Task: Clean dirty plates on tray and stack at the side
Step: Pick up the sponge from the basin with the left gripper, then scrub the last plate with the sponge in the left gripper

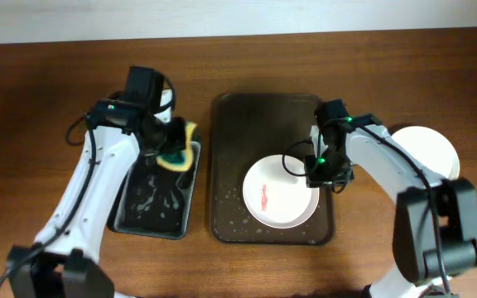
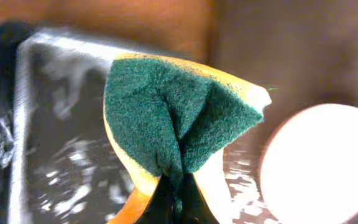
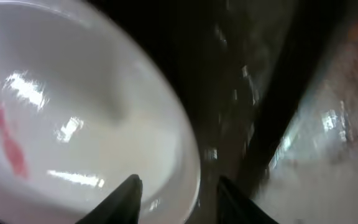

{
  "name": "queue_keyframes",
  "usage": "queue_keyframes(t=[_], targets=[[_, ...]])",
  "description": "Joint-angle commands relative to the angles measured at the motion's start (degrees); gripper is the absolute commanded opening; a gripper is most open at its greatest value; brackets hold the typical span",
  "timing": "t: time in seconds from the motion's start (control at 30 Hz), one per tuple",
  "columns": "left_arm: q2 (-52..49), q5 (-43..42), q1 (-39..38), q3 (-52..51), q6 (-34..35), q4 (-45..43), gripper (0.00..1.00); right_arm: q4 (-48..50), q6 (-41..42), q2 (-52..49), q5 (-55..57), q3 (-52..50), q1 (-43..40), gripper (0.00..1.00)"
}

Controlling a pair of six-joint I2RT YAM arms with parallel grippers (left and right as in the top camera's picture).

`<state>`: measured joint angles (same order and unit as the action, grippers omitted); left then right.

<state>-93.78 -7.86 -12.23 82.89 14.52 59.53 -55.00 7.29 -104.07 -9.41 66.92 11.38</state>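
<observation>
Wipe step, smeared plate (image 1: 280,192) on tray (image 1: 230,165).
Left claw (image 2: 176,198) pinches sponge (image 2: 179,118); right claw (image 3: 179,198) wide astride rim (image 3: 190,158), seemingly unclamped; next, sponge to smear (image 1: 265,197).

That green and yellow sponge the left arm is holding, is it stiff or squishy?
Probably squishy: the sponge buckles into a fold where the left tool pinches it. Likely light, since that single pinch holds it up. Perhaps wet and drippy, given the wet streaks in the black tray below.

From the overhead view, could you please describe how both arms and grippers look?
The left arm and right arm have white links, black joints, black cables and green lights. The left gripper and right gripper have black tapered fingers.
</observation>
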Motion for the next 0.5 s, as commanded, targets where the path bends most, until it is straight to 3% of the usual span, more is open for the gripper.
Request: queue_keyframes(t=[0.0, 0.03, 0.07, 0.1, 0.23, 0.43, 0.47], targets=[[1.5, -5.7, -6.3, 0.6, 1.1, 0.2, 0.0, 2.9, 3.7, -3.5, 1.9, 0.4, -0.3, 0.33], [1.1, -5.7, -8.4, 0.6, 1.3, -0.3, 0.0, 4.4, 4.8, -4.7, 3.0, 0.4, -0.3, 0.3], [0.1, -5.7, -10.4, 0.5, 2.7, -1.0, 0.0, 5.0, 5.2, -5.2, 3.0, 0.3, -0.3, 0.14], [-1.4, -5.7, -12.6, 0.5, 4.5, -1.9, 0.0, 5.2, 5.5, -5.2, 3.0, 0.3, -0.3, 0.04], [-11.1, -5.7, -21.0, 0.5, 10.6, -7.5, 0.0, 5.4, 8.2, -5.2, 4.1, 0.3, -0.3, 0.04], [-24.4, -6.4, -26.1, 0.5, 15.2, -16.3, 0.0, 5.3, 6.5, -5.2, 4.1, 0.3, -0.3, 0.04], [-26.4, -9.6, -26.9, 0.5, 16.3, -17.9, 0.0, 5.0, 6.5, -5.2, 4.1, 0.3, -0.3, 0.04]])
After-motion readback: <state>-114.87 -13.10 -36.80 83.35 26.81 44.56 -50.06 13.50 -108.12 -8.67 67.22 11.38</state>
